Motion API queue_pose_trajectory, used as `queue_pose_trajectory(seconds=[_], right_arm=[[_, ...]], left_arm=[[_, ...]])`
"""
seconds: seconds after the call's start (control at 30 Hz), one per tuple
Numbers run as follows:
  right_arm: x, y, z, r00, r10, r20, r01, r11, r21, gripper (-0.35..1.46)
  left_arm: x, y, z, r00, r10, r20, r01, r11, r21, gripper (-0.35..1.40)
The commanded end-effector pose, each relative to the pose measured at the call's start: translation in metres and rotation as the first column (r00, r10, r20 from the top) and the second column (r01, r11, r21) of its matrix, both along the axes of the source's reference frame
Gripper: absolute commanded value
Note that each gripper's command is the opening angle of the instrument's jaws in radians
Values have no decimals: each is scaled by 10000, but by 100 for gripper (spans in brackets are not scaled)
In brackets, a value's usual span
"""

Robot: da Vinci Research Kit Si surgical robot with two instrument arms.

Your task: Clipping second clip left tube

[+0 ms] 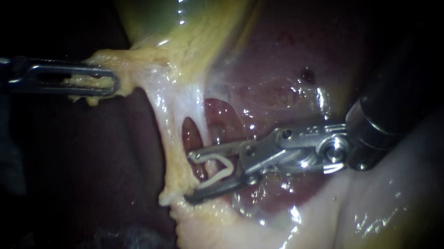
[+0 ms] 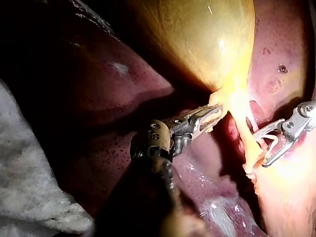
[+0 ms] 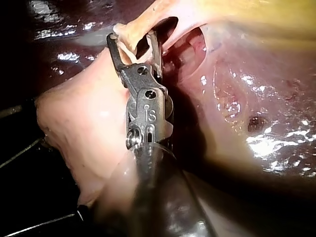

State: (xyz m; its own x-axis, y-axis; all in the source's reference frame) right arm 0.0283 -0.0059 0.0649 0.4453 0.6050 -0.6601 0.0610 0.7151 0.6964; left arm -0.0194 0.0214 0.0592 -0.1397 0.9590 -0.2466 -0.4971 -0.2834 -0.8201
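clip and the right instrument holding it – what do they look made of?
Clip: white, matte, no glints; looks like plastic rather than metal, though not certain. Right instrument: jaws and hinge silvery with sharp highlights, likely polished steel-type metal; its shaft is dark and glossy, material unclear.

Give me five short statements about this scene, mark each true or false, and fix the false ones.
1. The left instrument has its jaws shut on yellowish tissue at the foot of the gallbladder. True.
2. The right instrument carries nothing in its jaws. False: they hold a white clip.
3. The white clip is squeezed flat. False: it is spread wide, not yet closed.
4. The two instruments touch each other. False: they are apart, with stretched tissue between them.
5. The liver shows behind the right instrument. True.
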Motion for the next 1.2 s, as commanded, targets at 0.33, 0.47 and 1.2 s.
queue_pose_trajectory(seconds=[0.33, 0.47, 1.2], right_arm=[[12, -1, 14, 9996, 272, 21, -272, 9983, 523, 49], [14, 0, 22, 9991, 422, -89, -413, 9957, 833, 49], [46, -10, 27, 9876, 938, -1256, -614, 9686, 2409, 50]], left_arm=[[-1, 0, 0, 10000, -11, -10, 11, 10000, 0, -35], [-1, 0, 0, 10000, -12, -11, 12, 10000, 0, -35], [-3, 0, 0, 10000, -21, -16, 21, 10000, 0, -35]])
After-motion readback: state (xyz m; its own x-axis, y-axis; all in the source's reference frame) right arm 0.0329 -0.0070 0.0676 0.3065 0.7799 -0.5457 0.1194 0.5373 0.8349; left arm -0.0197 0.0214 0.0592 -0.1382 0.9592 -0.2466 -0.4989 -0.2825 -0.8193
